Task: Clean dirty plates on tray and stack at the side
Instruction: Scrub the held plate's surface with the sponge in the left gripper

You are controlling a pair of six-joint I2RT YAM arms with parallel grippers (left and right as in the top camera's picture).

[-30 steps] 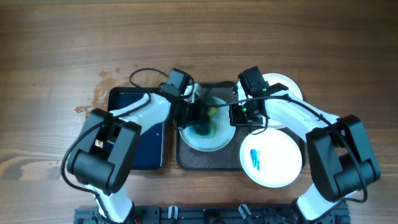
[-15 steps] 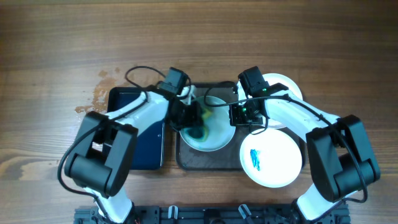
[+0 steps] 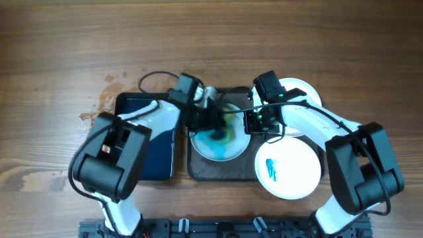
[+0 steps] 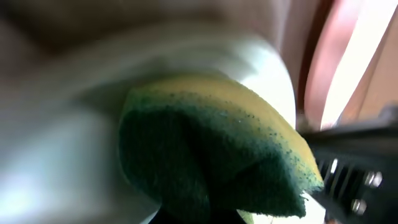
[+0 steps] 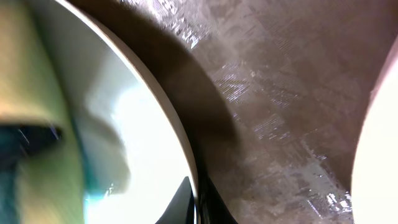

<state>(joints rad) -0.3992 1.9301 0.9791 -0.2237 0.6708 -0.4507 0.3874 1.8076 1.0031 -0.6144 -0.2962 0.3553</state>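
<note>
1. Pressing a yellow-green sponge onto the blue-smeared middle plate with the left gripper, closed on the sponge.
2. Pinching that plate's right rim with the right gripper.
3. Lying mid-frame on the tray.
4. Lower right, overlapping the tray's edge: a scribbled plate.
5. Upper right, partly behind the right arm: a third plate on the tray.

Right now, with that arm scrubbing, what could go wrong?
The right end effector grips the scrubbed plate only at its rim, so pushes from the sponge might work it loose on the tray. The sponge is smearing blue-green across that plate, so it may spread the stain rather than lift it. The right arm passes close by the blue-marked plate and could nudge it.
</note>
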